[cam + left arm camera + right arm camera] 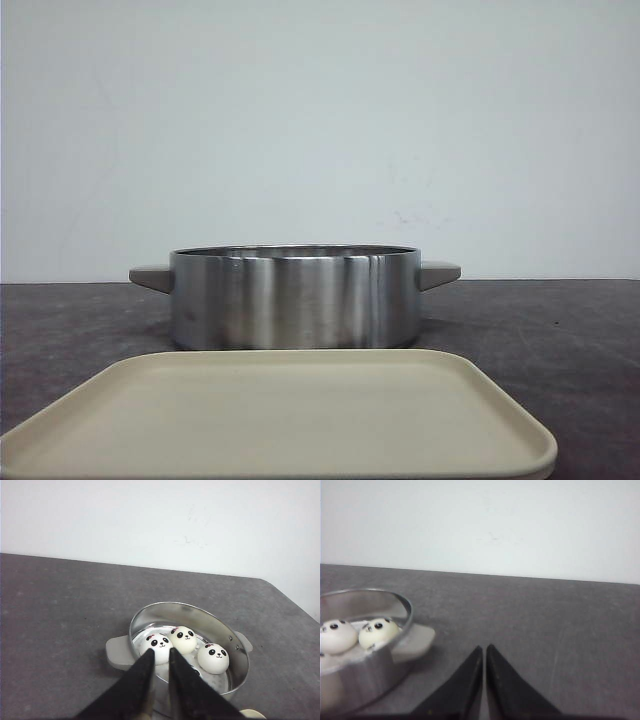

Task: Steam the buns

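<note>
Buns (182, 639) with panda faces sat inside the steel pot (295, 297), which stood on the dark table (560, 330) just behind a bare beige tray (280, 415); three were in plain sight in the left wrist view, and a dark mark under the left fingers hinted at a fourth, though that could not be confirmed. From the front the pot's wall hid them altogether. Left gripper (161, 660) was held high and well back from the pot, its black fingers drawn almost together with only a thin slit between them and nothing in their grasp, a pose that suggested a bun had been let go over the pot rather than one about to be lifted. Right gripper (483, 655) was moving over bare table beside the pot, near one of its grey handles (412, 642), its jaws likewise pressed nearly closed and empty, apparently keeping clear of the other arm's work. With the tray holding nothing and the buns gathered in the pot, the loading looked complete or close to it; no lid was visible in any view, so whether covering the pot remained could not be told
</note>
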`<state>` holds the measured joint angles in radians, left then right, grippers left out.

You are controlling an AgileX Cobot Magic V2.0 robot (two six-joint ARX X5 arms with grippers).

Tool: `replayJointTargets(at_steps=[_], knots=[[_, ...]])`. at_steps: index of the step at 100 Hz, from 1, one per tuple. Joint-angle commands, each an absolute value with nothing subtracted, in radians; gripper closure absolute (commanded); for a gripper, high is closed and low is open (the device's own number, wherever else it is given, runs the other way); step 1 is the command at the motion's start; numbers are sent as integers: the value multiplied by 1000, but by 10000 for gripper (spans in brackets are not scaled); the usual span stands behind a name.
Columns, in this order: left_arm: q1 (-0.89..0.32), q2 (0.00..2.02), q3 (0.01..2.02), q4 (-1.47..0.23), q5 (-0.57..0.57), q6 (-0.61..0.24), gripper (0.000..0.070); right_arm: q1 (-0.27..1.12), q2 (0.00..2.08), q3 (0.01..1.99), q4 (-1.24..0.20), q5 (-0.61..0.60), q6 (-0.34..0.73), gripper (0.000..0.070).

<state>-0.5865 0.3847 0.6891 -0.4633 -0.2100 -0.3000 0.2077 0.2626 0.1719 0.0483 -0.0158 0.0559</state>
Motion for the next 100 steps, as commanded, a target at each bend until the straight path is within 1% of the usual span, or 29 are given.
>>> replayJointTargets(at_steps=[1,15,30,52,67,100], knots=[[-591,384,706,-449,-213,-300,700,170,177,111,59,-45,50,694],[-591,384,706,-450,-213,-300,700,113,60,13,56,-46,68,694],[-591,384,706,-450,-213,-300,700,81,1,12,-94,-31,68,694],[-591,384,706,-450,-213,-300,700,74,4,12,-181,-19,68,694],[-591,384,706,-450,-213,-300,700,76,4,12,-180,3,66,694],[-591,384,706,-450,-213,-300,700,76,4,12,-155,0,67,694]])
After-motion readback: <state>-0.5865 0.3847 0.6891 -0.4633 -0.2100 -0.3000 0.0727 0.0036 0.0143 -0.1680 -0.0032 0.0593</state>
